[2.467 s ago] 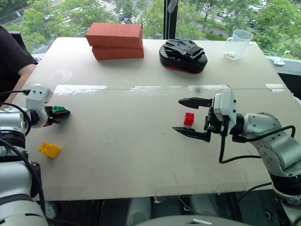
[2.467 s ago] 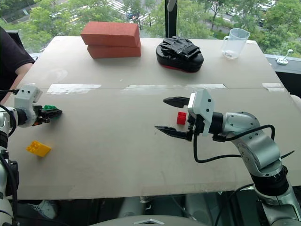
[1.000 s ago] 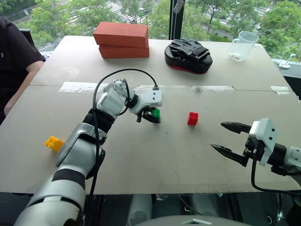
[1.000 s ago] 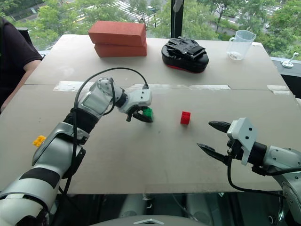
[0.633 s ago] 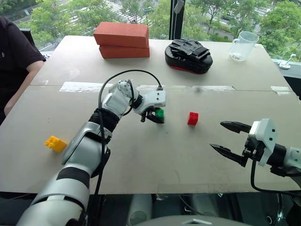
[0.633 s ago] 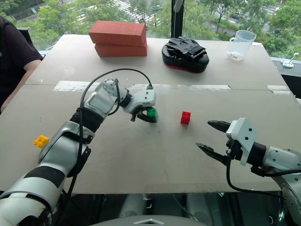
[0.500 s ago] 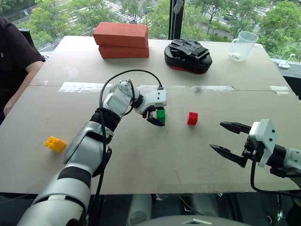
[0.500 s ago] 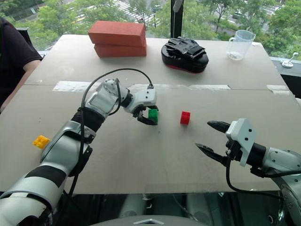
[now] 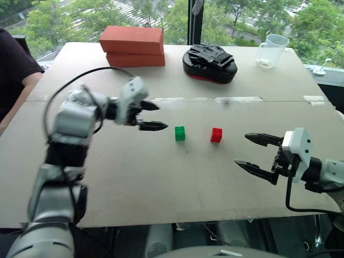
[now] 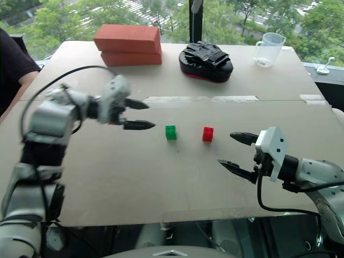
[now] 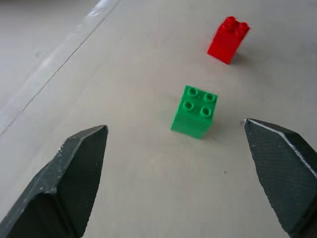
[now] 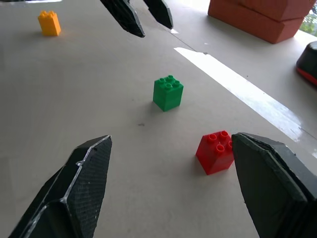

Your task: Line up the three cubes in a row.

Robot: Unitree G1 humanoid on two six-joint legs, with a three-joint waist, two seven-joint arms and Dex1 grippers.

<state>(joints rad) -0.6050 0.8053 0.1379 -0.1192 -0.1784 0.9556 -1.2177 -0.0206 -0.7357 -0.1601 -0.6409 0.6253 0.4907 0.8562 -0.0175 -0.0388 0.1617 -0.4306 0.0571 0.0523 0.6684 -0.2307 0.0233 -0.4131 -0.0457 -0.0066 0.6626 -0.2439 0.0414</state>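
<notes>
At far left a person's sleeve [image 9: 13,59] by the table [image 9: 161,183] edge. Left tool [image 9: 146,115] hangs above the table, fingers spread, empty, pointing toward the green cube [image 9: 179,133]. We judge it placed for a row: upright, studs up, free of the tool, just beside the red cube [image 9: 216,135], a small gap between them. Yellow cube [image 12: 49,23] lies well apart, off beyond the left tool as the right wrist view has it; we read it as the last piece to fetch. Right tool [image 9: 257,155] waits near the red cube, fingers spread, holding nothing. Along the far edge: two stacked bricks [image 9: 131,45], black pad [image 9: 209,63], clear cup [image 9: 270,51], none in the way.
</notes>
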